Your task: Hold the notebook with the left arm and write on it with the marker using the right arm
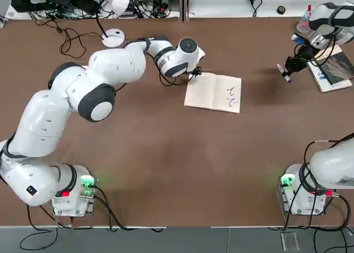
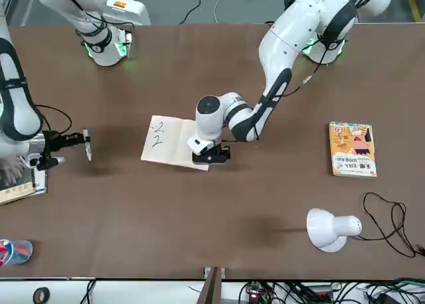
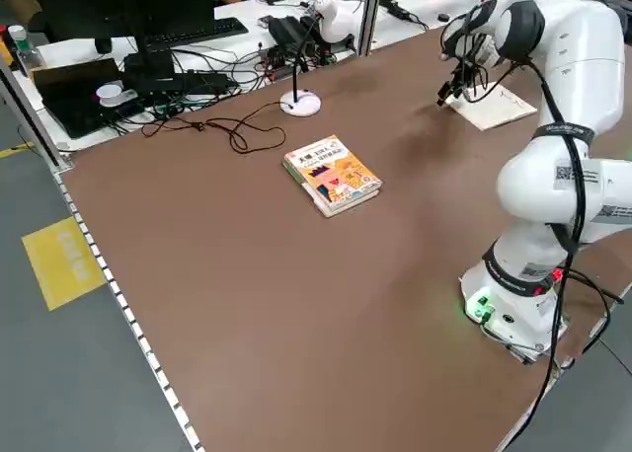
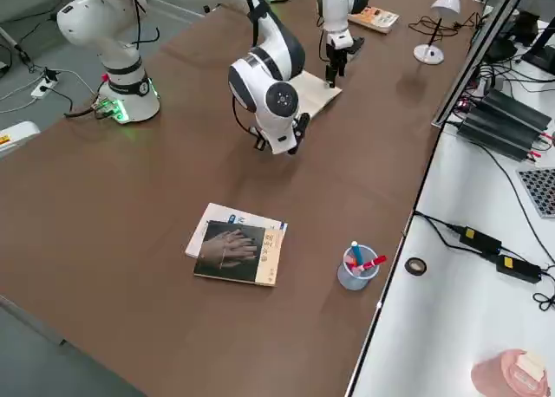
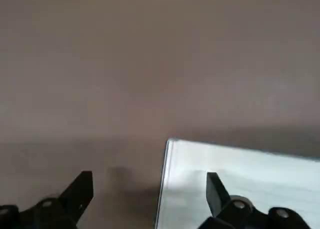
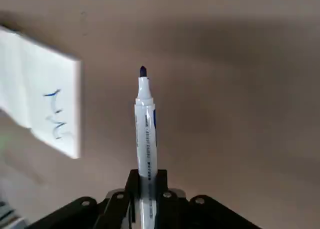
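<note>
In the top view the notebook (image 1: 213, 92) lies open right of centre, with blue scribbles on its right page. The left arm (image 1: 83, 93) reaches from the lower left up to the notebook's upper-left corner, where the left gripper (image 1: 194, 72) hovers. At the upper right the right gripper (image 1: 292, 64) hangs above bare table, well apart from the notebook, clamped on the marker (image 1: 284, 73), next to a dark book (image 1: 332, 70) at the right edge.

In the front view an orange book (image 2: 352, 149) lies at right and a white lamp (image 2: 330, 229) at lower right; much brown table (image 2: 199, 224) is free between them and the notebook.

In the right side view a clear cup (image 4: 355, 271) at lower centre holds a red pen and a blue pen, near the table's edge.

The left wrist view shows its fingers (image 5: 217, 191) spread wide, one above the page, one above the table beside the notebook's edge.

The right wrist view shows the marker gripped tight, blue tip out over bare table
</note>
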`<action>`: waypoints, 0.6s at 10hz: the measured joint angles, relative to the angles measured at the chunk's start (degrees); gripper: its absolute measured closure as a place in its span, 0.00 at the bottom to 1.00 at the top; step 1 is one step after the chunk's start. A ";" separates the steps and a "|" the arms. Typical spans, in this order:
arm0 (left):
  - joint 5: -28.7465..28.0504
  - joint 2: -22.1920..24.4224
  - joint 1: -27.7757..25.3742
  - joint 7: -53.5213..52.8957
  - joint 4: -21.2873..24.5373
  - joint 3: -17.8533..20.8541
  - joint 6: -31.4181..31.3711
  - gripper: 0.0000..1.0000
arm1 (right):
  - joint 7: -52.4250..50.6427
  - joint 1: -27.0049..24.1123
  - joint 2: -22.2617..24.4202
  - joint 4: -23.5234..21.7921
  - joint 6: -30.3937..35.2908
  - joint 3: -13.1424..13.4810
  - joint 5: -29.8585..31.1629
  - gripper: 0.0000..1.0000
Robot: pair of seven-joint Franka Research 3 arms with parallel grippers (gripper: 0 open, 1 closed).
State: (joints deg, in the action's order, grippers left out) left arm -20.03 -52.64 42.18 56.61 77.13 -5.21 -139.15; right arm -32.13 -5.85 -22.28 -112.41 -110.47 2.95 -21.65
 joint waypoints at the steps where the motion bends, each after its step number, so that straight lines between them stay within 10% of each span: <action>1: 0.00 0.79 -0.45 -1.18 -0.32 0.00 0.71 0.00 | -0.39 -0.04 -0.19 0.00 -2.04 0.00 1.42 0.83; 6: 0.52 8.19 -3.22 -8.66 -0.92 -0.46 7.70 0.00 | -1.39 -0.87 -1.53 0.02 -8.67 0.45 5.04 0.83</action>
State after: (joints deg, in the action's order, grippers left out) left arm -19.51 -44.45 38.96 47.95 76.21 -5.67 -131.45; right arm -33.52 -6.71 -23.81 -112.40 -119.14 3.40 -16.60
